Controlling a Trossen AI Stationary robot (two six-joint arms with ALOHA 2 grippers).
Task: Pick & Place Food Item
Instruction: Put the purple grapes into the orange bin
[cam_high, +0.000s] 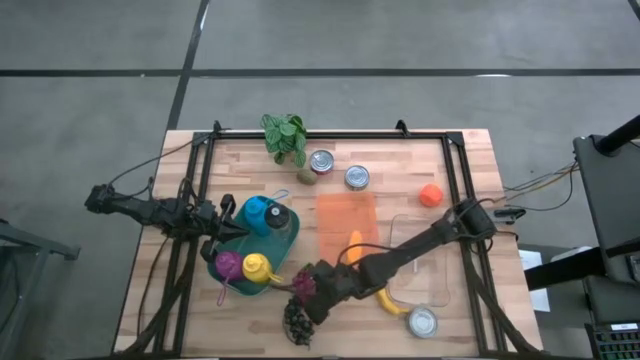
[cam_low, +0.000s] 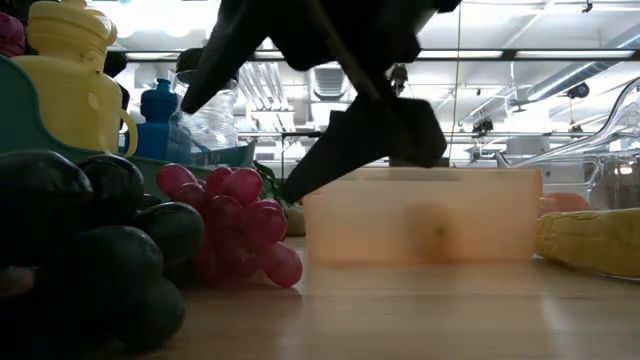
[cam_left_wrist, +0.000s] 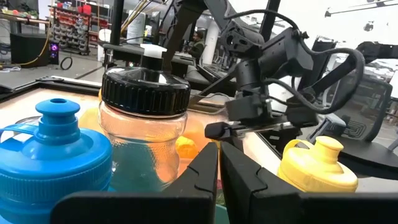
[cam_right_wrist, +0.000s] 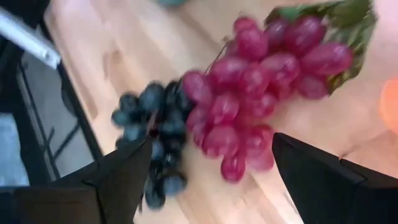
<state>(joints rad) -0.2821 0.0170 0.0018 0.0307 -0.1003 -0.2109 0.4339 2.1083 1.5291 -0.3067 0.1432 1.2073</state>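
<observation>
Right wrist view shows the red grapes as a bunch of round, glossy, pinkish-red berries with a green leaf at one end, lying on the pale wooden table. Touching them is a smaller cluster of dark grapes, blue-black and matte. The right gripper hangs just above both bunches with its jaws spread wide and nothing between them.

From above, the red grapes sit near the table's front edge, just beside a teal tray, with the dark grapes closer to the edge. The right gripper is over them, its arm reaching in from the right. The low view shows the red grapes and dark grapes side by side on the wood, with a translucent orange box behind them.

The left gripper rests over the tray, its jaws closed and empty. In the tray stand a blue bottle with a ribbed cap, a clear jar with a black ridged lid, and a yellow bottle. A banana lies near a clear container.
</observation>
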